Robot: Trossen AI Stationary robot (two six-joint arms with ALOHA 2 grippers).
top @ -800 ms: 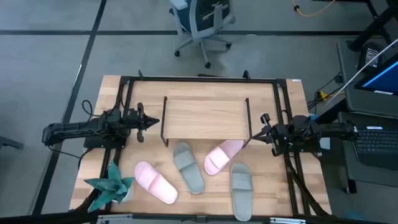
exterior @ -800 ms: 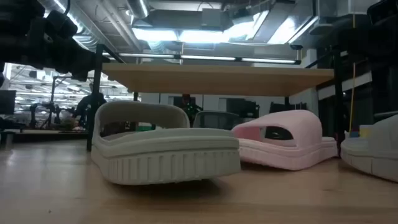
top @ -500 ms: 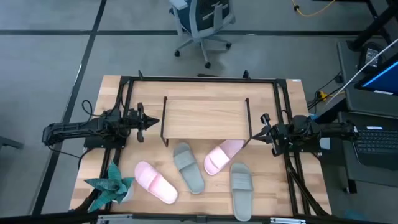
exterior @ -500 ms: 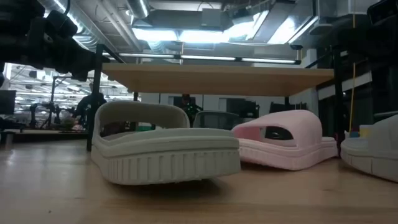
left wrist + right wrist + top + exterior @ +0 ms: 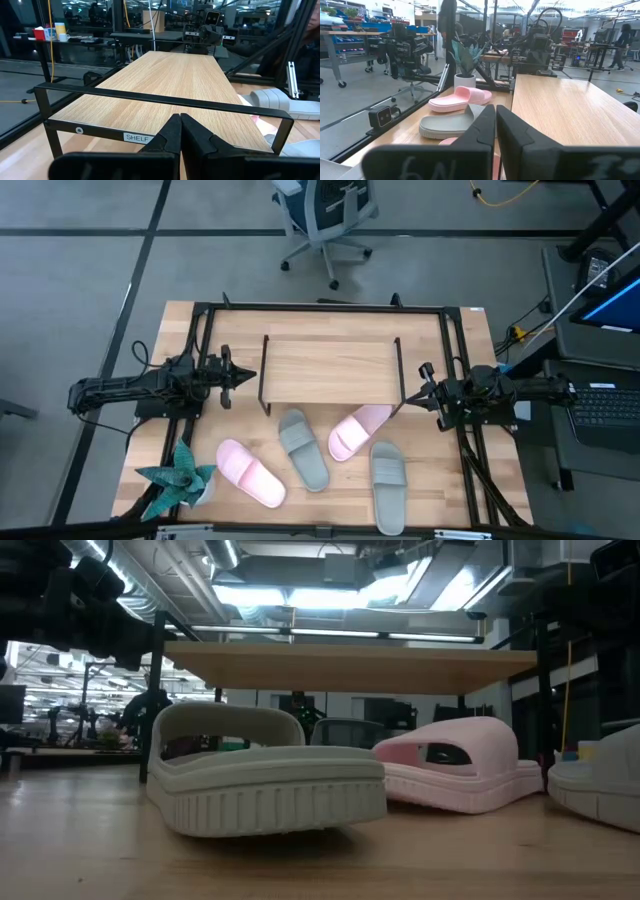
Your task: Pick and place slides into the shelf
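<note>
From above, the shelf (image 5: 330, 370) stands bare on the desk (image 5: 450, 480) with four slides in front of it — a grey-green slide (image 5: 303, 448) and a pink slide (image 5: 358, 430) close to its front edge, a second pink slide (image 5: 250, 473) and a second grey-green slide (image 5: 387, 483) farther out — while the left tool (image 5: 246, 376) sits just off the shelf's left end and the right tool (image 5: 408, 397) just off its right end. At desk height, a grey-green slide (image 5: 265, 782) and a pink slide (image 5: 460, 777) lie before the shelf's board (image 5: 350, 667). In the wrist views, each tool's fingers are pressed together on nothing — the left (image 5: 180, 131) facing along the shelf's board, the right (image 5: 495, 125) beside it.
</note>
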